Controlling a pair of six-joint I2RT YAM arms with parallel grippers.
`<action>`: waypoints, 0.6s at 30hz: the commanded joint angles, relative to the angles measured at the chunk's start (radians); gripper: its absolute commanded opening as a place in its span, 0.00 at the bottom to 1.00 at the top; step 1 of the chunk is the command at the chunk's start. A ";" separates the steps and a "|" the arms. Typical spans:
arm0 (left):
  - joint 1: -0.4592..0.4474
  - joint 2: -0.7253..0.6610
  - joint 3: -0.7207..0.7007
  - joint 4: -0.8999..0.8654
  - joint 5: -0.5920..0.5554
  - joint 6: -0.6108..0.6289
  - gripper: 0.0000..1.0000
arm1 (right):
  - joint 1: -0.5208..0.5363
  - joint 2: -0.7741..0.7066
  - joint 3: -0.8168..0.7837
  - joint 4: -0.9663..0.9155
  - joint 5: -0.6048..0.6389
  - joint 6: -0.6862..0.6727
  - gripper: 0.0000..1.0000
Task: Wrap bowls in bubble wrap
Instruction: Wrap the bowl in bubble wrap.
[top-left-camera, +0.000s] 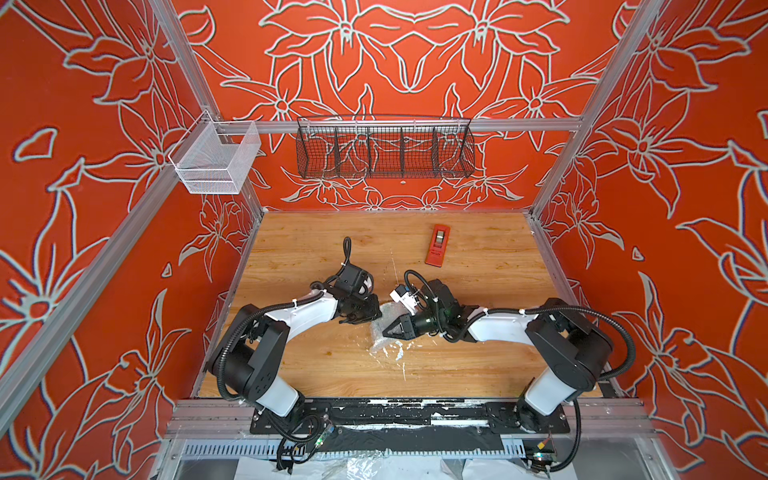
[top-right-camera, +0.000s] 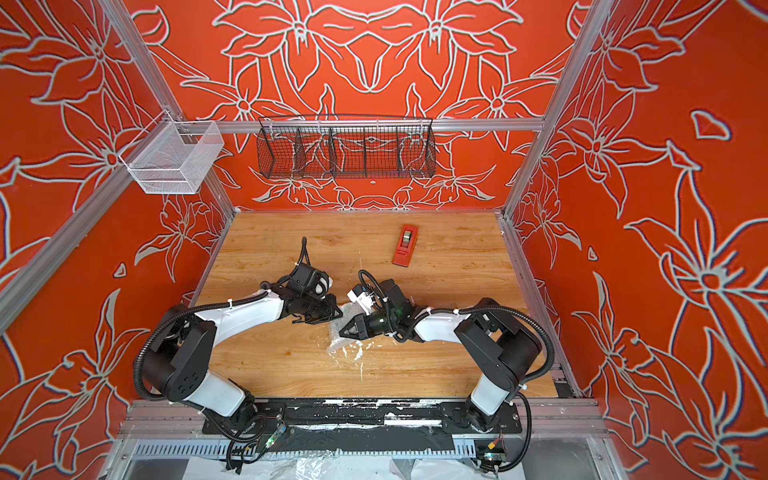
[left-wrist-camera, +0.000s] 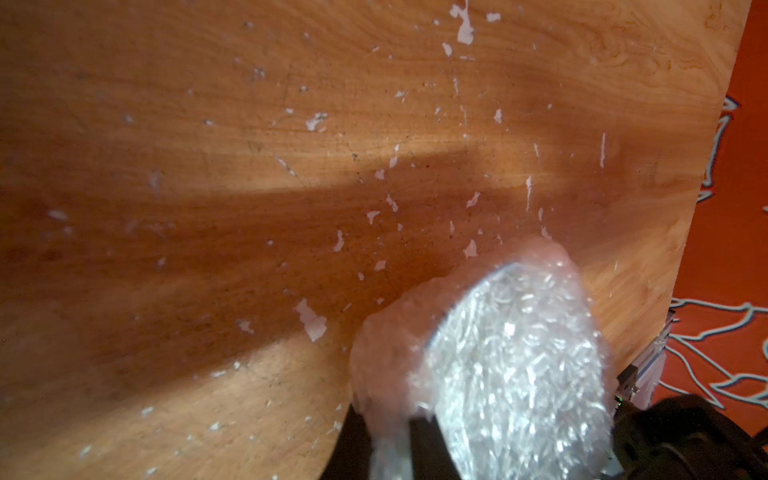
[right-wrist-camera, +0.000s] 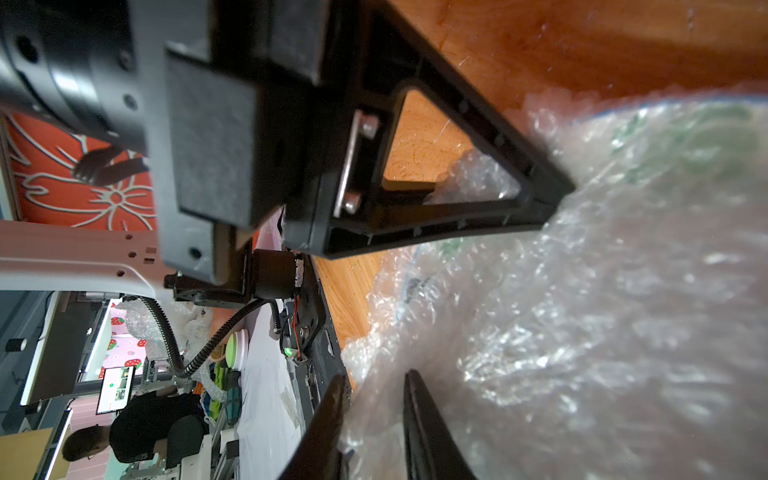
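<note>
Bubble wrap pinched tight by left claw; right claw nips a fold (bowl inside). Best pull taut, overlap snug.

I see the bubble wrap bunched into a crumpled, whitish, shimmering bundle on the table, just toward 7 o'clock of its middle. Through the clear bubbles I make out the bowl, pale with blurred green leaf marks and fully swathed. Its round outline shows in the left wrist view; I cannot tell its tilt.
</note>
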 joint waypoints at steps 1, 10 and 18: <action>-0.012 -0.014 0.014 0.069 -0.103 -0.050 0.00 | 0.054 -0.048 -0.016 -0.057 -0.066 0.036 0.26; -0.025 -0.055 -0.022 0.105 -0.161 -0.079 0.00 | 0.064 -0.091 -0.083 -0.032 -0.028 0.084 0.26; -0.025 -0.091 -0.053 0.107 -0.162 -0.041 0.00 | 0.058 -0.187 -0.011 -0.236 0.032 -0.007 0.26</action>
